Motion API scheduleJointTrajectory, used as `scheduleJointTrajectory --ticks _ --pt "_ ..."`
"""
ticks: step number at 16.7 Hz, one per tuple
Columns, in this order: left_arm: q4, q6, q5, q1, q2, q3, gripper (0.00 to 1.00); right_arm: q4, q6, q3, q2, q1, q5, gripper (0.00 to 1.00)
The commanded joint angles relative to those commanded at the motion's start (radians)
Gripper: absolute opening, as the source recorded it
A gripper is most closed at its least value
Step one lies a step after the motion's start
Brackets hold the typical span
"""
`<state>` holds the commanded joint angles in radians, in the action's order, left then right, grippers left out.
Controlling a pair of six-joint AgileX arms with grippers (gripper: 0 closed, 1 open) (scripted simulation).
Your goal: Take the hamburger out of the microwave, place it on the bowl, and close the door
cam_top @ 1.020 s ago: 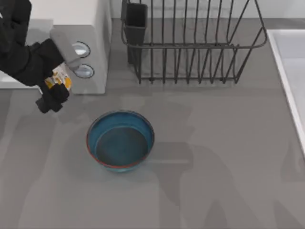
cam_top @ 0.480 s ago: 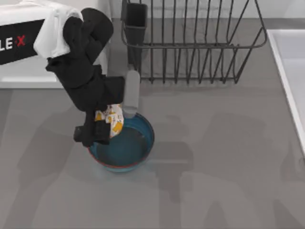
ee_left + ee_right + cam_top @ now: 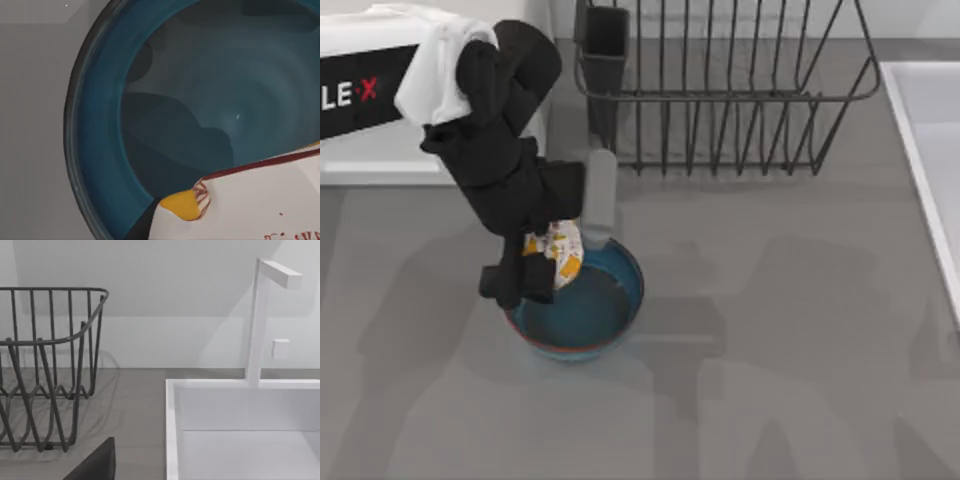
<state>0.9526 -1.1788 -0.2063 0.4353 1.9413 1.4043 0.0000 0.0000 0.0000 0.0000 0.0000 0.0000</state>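
The hamburger point(image 3: 557, 255), a small rounded bundle in white paper with yellow-orange print, is out of the microwave and hangs over the upper-left edge of the bowl, held by the left gripper point(image 3: 535, 265). The black fingers of this gripper are clamped on the bundle from 2 sides, as far as the top view shows. In the left wrist view the white paper with its yellow corner point(image 3: 250, 200) sits just above the inside of the bowl, and it does not seem to rest on the bottom yet.

The bowl point(image 3: 620, 315) is round, deep blue and glazed, with a thin reddish-brown rim and a darker inside. It stands on the grey table point(image 3: 770, 380), near the middle-left, with nothing lying in it.

The microwave point(image 3: 360, 160), a white boxy appliance, is at the top-left corner, mostly covered by the left arm. Its door cannot be seen clearly, so whether it is open is a judgement from the task: the closing step probably remains.

Behind the bowl stands a dark wire dish rack point(image 3: 720, 100), and at the right edge of the table is a white sink point(image 3: 930, 130) with a white tap point(image 3: 260, 320). The right arm is parked facing the sink; I cannot tell the state of its fingers.

So step 1 looks done, step 2 is nearly done and still needs the move over and down into the bowl, then the release, and step 3 is left.
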Motion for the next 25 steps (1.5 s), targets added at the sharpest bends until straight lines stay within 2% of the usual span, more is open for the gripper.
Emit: scheduleJointTrajectory --ticks 9,15,25 --pt "-0.123 0.02 -0.002 0.031 0.058 -0.057 0.0 0.0 0.0 0.0 0.0 0.0 0.0 1.0" --pt "-0.133 0.022 -0.001 0.034 0.073 -0.069 0.0 0.0 0.0 0.0 0.0 0.0 0.0 1.0" --pt "-0.133 0.022 -0.001 0.034 0.073 -0.069 0.75 0.0 0.0 0.0 0.0 0.0 0.0 1.0"
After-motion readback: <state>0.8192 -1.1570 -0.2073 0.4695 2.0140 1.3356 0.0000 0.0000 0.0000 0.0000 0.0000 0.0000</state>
